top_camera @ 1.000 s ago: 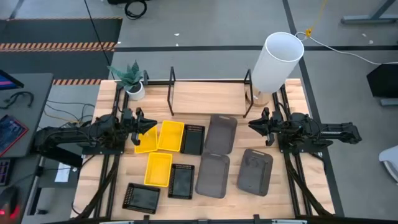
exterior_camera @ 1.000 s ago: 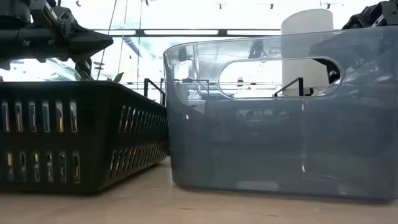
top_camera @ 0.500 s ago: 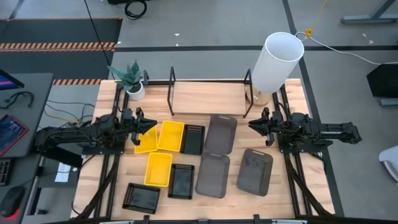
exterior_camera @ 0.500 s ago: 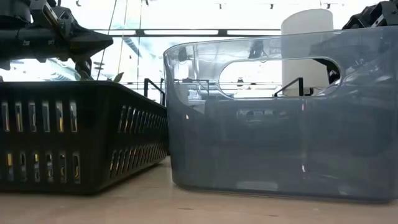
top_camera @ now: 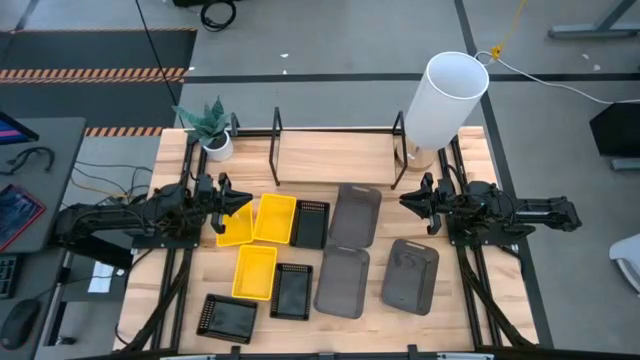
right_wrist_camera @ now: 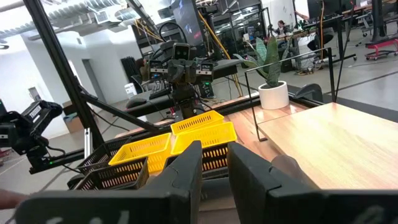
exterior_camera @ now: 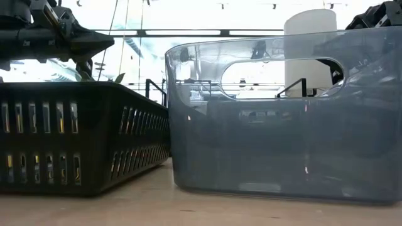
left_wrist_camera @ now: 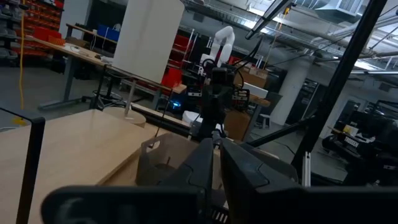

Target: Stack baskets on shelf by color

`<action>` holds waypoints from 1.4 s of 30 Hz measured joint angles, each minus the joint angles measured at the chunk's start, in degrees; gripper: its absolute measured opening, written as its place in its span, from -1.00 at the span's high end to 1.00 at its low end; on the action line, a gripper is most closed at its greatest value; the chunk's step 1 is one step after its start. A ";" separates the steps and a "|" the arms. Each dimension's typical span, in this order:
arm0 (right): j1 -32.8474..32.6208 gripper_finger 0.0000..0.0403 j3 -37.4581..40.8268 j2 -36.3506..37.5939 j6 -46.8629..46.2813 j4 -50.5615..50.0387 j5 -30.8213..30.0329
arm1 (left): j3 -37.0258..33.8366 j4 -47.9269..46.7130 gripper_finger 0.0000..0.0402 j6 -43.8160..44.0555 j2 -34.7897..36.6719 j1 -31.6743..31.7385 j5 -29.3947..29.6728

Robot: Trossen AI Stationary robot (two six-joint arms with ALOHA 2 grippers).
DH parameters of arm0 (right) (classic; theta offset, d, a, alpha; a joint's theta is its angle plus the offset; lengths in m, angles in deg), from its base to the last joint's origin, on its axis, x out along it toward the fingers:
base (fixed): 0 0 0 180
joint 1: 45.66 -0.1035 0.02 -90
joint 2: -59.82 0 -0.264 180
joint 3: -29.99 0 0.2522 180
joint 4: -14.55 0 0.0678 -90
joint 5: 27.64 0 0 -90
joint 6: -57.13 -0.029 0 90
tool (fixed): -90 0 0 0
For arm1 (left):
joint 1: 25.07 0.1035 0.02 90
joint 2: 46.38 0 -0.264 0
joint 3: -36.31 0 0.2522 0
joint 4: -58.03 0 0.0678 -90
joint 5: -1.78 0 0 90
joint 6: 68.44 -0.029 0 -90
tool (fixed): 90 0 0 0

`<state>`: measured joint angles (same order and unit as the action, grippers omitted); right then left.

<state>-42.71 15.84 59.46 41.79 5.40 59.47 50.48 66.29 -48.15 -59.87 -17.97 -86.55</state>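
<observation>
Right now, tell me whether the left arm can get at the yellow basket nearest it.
Probably yes. The left gripper hovers right at that yellow basket, at its near edge, and nothing lies between them. The second yellow basket only borders its far side.

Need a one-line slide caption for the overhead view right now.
Nine baskets, yellow, black and grey, lie unsorted on the table before the shelf, one arm waiting at each side.

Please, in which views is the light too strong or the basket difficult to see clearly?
Low view: bright backlight from the room washes out the top; the grey translucent basket shows reflections, and the black perforated basket is dark against it. High view: even light, soft shadows on the table.
</observation>
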 joint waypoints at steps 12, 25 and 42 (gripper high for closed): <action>0.00 0.60 0.02 0.00 0.00 0.01 0.01 | 0.00 0.00 0.84 0.00 0.00 0.01 0.00; -0.01 0.60 0.00 0.00 -3.83 0.84 0.02 | 0.00 0.00 0.85 0.00 0.00 0.00 0.01; -0.18 0.64 -1.49 -9.51 -15.12 0.50 8.47 | 0.00 0.07 0.84 0.00 -0.01 0.00 0.02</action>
<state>-42.89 14.36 49.94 26.67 5.90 67.94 50.48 66.35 -48.15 -59.88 -17.97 -86.53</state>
